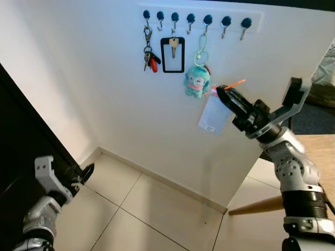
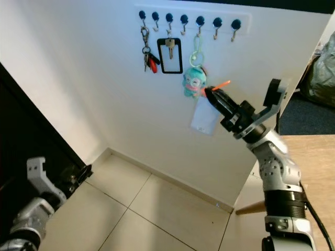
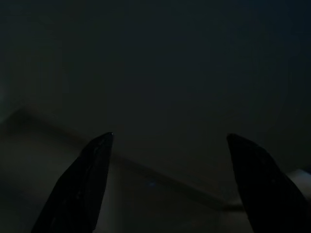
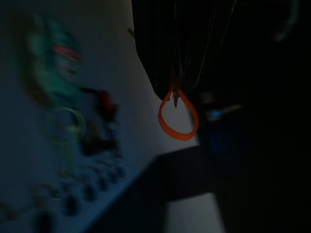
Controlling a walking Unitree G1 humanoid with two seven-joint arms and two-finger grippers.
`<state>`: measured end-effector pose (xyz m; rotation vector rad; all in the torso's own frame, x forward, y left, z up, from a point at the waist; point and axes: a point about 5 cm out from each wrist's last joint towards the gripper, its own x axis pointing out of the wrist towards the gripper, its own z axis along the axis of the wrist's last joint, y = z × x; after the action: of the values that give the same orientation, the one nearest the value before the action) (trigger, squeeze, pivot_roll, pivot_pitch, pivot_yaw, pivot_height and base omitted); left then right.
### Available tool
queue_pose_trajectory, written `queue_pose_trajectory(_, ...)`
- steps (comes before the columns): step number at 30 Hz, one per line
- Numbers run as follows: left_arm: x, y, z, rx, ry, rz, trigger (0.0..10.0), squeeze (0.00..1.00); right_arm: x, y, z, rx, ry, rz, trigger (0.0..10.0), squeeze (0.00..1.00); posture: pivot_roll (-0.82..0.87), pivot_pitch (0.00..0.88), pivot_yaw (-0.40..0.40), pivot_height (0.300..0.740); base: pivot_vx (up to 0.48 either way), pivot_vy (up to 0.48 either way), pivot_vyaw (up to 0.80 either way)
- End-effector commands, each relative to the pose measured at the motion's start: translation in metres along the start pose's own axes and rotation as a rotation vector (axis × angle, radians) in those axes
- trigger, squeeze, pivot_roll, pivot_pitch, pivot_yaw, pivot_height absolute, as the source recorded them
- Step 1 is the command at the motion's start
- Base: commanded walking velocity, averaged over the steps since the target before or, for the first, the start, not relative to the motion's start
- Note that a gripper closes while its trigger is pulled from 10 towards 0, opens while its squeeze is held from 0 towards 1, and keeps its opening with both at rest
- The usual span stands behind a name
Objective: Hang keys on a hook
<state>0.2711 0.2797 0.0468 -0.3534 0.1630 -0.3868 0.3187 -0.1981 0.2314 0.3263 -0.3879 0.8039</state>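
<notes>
A white wall (image 1: 104, 94) fills the scene, meeting a floor of pale tiles (image 1: 152, 214) along a low skirting line, with a dark panel edging the view at 9 o'clock. High on the wall, at 12 o'clock, runs a white rail of seven dark-knobbed hooks (image 1: 196, 21). The first hook carries a bunch of keys with a red fob (image 1: 151, 57), the third a black rectangular frame with a single key (image 1: 172, 54), and the fifth a pale green loop from which a teal plush toy (image 1: 197, 81) hangs against the wall. The right gripper (image 1: 222, 93) is raised toward the wall just at 4 o'clock of the plush toy, its black fingers closed on an orange loop (image 4: 178, 116); a translucent card tag (image 1: 213, 117) hangs below the fingertips, close to the wall. The two hooks at the rail's right end stand bare above and to 1 o'clock of the gripper. A wooden table (image 1: 319, 149) edge shows at 3 o'clock behind the right arm, with a dark blue floor beyond it. The left gripper (image 3: 167, 141) hangs low near the floor at 8 o'clock, its fingers spread apart and holding nothing.
</notes>
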Motion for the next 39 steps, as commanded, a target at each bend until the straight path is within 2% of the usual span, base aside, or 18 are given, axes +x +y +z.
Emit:
queue_pose_trajectory(1, 0.0, -0.003, 0.012, 0.021, -0.004, -0.105, 10.0, 0.0, 0.005, -0.002, 0.003, -0.028, 0.037, -0.033, 10.0, 0.0, -0.11, 0.047, 0.076, 0.74, 0.0, 0.0, 0.0)
queue_pose_trajectory(4, 0.009, -0.015, 0.029, 0.064, -0.045, -0.238, 10.0, 0.0, 0.008, -0.005, 0.004, -0.021, 0.046, -0.069, 10.0, 0.0, -0.11, 0.054, 0.076, 0.74, 0.0, 0.0, 0.0)
queue_pose_trajectory(8, 0.016, -0.017, 0.037, 0.084, -0.069, -0.24, 10.0, 0.0, 0.008, -0.004, -0.001, -0.013, 0.07, -0.081, 10.0, 0.0, -0.11, 0.054, 0.076, 0.74, 0.0, 0.0, 0.0)
queue_pose_trajectory(10, 0.018, -0.015, 0.028, 0.075, -0.026, -0.188, 10.0, 0.0, 0.006, 0.005, -0.027, -0.026, 0.19, -0.048, 10.0, 0.0, -0.1, 0.053, 0.076, 0.74, 0.0, 0.0, 0.0)
queue_pose_trajectory(15, 0.012, -0.01, 0.011, 0.056, 0.04, -0.116, 10.0, 0.0, 0.0, 0.014, -0.054, -0.043, 0.332, -0.004, 10.0, 0.0, -0.11, 0.054, 0.078, 0.74, 0.0, 0.0, 0.0)
queue_pose_trajectory(18, 0.001, -0.002, -0.019, 0.009, 0.175, 0.03, 10.0, 0.0, -0.02, 0.027, -0.101, -0.116, 0.614, 0.079, 10.0, 0.0, -0.11, 0.055, 0.079, 0.74, 0.0, 0.0, 0.0)
queue_pose_trajectory(21, -0.01, 0.002, -0.04, -0.018, 0.27, 0.141, 10.0, 0.0, -0.036, 0.029, -0.132, -0.131, 0.762, 0.057, 10.0, 0.0, -0.11, 0.055, 0.079, 0.74, 0.0, 0.0, 0.0)
queue_pose_trajectory(23, -0.01, 0.002, -0.04, -0.018, 0.27, 0.141, 10.0, 0.0, -0.036, 0.029, -0.132, -0.131, 0.762, 0.057, 10.0, 0.0, -0.11, 0.055, 0.079, 0.74, 0.0, 0.0, 0.0)
queue_pose_trajectory(24, -0.026, 0.008, -0.063, -0.047, 0.365, 0.301, 10.0, 0.0, -0.061, 0.026, -0.168, -0.14, 0.935, -0.03, 10.0, 0.0, -0.11, 0.055, 0.079, 0.74, 0.0, 0.0, 0.0)
queue_pose_trajectory(25, -0.026, 0.008, -0.063, -0.047, 0.365, 0.301, 10.0, 0.0, -0.061, 0.026, -0.168, -0.14, 0.935, -0.03, 10.0, 0.0, -0.11, 0.055, 0.079, 0.74, 0.0, 0.0, 0.0)
queue_pose_trajectory(28, -0.05, 0.014, -0.087, -0.056, 0.462, 0.526, 10.0, 0.0, -0.097, 0.031, -0.206, -0.073, 1.076, -0.151, 10.0, 0.0, -0.12, 0.049, 0.079, 0.74, 0.0, 0.0, 0.0)
queue_pose_trajectory(29, -0.05, 0.014, -0.087, -0.056, 0.462, 0.526, 10.0, 0.0, -0.097, 0.031, -0.206, -0.073, 1.076, -0.151, 10.0, 0.0, -0.12, 0.049, 0.079, 0.74, 0.0, 0.0, 0.0)
queue_pose_trajectory(31, -0.062, 0.015, -0.099, -0.058, 0.508, 0.604, 10.0, 0.0, -0.118, 0.033, -0.22, -0.052, 1.145, -0.245, 10.0, 0.0, -0.12, 0.048, 0.079, 0.74, 0.0, 0.0, 0.0)
queue_pose_trajectory(32, -0.062, 0.015, -0.099, -0.058, 0.508, 0.604, 10.0, 0.0, -0.118, 0.033, -0.22, -0.052, 1.145, -0.245, 10.0, 0.0, -0.12, 0.048, 0.079, 0.74, 0.0, 0.0, 0.0)
queue_pose_trajectory(35, -0.082, 0.01, -0.12, -0.08, 0.601, 0.693, 10.0, 0.0, -0.156, 0.039, -0.234, -0.059, 1.262, -0.376, 10.0, 0.0, -0.11, 0.046, 0.077, 0.74, 0.0, 0.0, 0.0)
queue_pose_trajectory(36, -0.082, 0.01, -0.12, -0.08, 0.601, 0.693, 10.0, 0.0, -0.156, 0.039, -0.234, -0.059, 1.262, -0.376, 10.0, 0.0, -0.11, 0.046, 0.077, 0.74, 0.0, 0.0, 0.0)
queue_pose_trajectory(37, -0.088, 0.007, -0.127, -0.102, 0.623, 0.715, 10.0, 0.0, -0.171, 0.041, -0.237, -0.06, 1.307, -0.429, 10.0, 0.0, -0.11, 0.046, 0.077, 0.74, 0.0, 0.0, 0.0)
queue_pose_trajectory(39, -0.091, 0.005, -0.132, -0.117, 0.633, 0.726, 10.0, 0.0, -0.181, 0.042, -0.238, -0.063, 1.336, -0.461, 10.0, 0.0, -0.11, 0.044, 0.079, 0.74, 0.0, 0.0, 0.0)
